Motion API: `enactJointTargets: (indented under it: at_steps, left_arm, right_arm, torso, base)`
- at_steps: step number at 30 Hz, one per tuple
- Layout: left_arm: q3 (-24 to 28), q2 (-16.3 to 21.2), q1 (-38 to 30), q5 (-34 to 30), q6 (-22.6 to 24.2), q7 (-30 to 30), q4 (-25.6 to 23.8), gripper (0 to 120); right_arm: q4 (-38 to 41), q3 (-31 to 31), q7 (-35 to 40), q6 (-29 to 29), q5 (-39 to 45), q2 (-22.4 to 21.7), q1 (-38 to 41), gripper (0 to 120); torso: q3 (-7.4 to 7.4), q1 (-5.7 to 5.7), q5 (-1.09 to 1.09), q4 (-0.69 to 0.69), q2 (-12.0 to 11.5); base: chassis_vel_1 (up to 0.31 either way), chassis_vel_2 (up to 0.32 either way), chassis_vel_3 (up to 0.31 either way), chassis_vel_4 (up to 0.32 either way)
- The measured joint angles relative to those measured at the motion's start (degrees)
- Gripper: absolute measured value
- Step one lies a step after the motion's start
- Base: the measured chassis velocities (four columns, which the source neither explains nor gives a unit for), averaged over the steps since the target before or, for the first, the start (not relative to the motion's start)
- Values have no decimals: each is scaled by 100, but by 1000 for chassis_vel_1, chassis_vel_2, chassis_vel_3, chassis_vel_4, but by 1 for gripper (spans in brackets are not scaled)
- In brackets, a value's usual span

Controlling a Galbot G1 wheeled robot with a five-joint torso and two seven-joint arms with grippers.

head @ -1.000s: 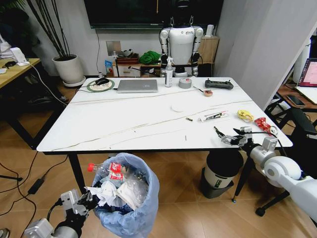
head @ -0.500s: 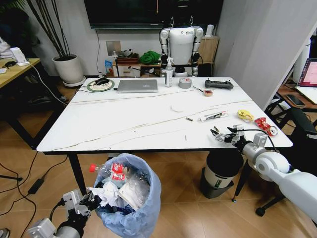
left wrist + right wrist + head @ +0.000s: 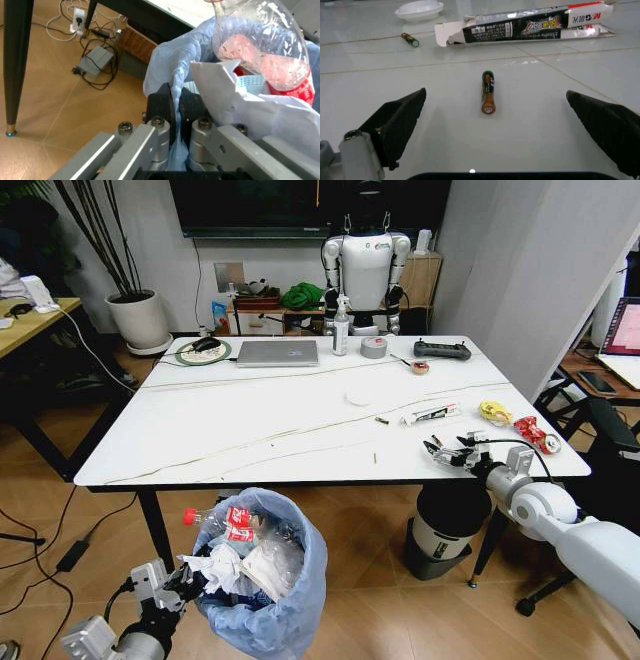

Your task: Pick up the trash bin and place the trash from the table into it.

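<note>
While the left gripper [image 3: 178, 585] at lower left pinches the trash bin [image 3: 262, 575] by its bag rim, that thin plastic could slip (it's stuffed). Right of centre, the right gripper [image 3: 446, 453] gapes wide over the table [image 3: 250, 430]; the battery [image 3: 488, 92] might roll.

The left gripper [image 3: 176, 108] is clamping the light-blue bag rim of the trash bin [image 3: 167, 63]; crumpled white tissues [image 3: 240, 101] and a clear bottle [image 3: 260, 45] are lying inside; cables [image 3: 97, 56] are trailing across the floor [image 3: 55, 108].
</note>
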Motion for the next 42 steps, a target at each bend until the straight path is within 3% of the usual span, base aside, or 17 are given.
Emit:
enactJointTargets:
  at_steps: [7,11,15,18,20,24,32,42]
  left_arm:
    - [-14,25,-18,-36,4,-16,5,0]
    - [13,30,-42,-42,6,-27,18,0]
    - [34,31,-53,-42,7,-32,29,0]
    - [46,36,-73,-49,9,-38,31,0]
    - [51,38,-78,-52,9,-39,31,0]
    - [74,38,-89,-54,9,-42,38,0]
    - [128,22,-119,-43,10,-43,54,0]
    - [154,19,-130,-37,10,-44,61,0]
  right_arm:
    - [-4,-10,-36,9,-25,2,-58,95]
    - [13,-11,-56,1,-46,-31,-59,77]
    - [30,-18,-66,-17,-90,-72,-59,69]
    - [56,-36,-83,-31,-145,-142,-81,53]
    - [67,-35,-87,-31,-168,-167,-100,50]
    - [134,-7,-88,-31,-203,-240,-209,32]
    - [210,10,-87,-30,-229,-329,-325,5]
    - [206,-10,-86,-68,-207,-333,-224,3]
  torso:
    - [-2,0,-3,0,0]
    - [-1,0,-1,0,0]
    - [-1,0,0,0,0]
    - [-1,0,-1,1,0]
    - [-1,0,-1,1,1]
    - [-1,0,-2,0,1]
    - [-1,0,-1,0,1]
    - [1,1,1,0,-1]
  base:
    - [0,0,0,0]
    - [0,0,0,0]
    - [0,0,0,0]
    - [0,0,0,0]
    - [0,0,0,0]
    - [0,0,0,0]
    - [0,0,0,0]
    - [0,0,0,0]
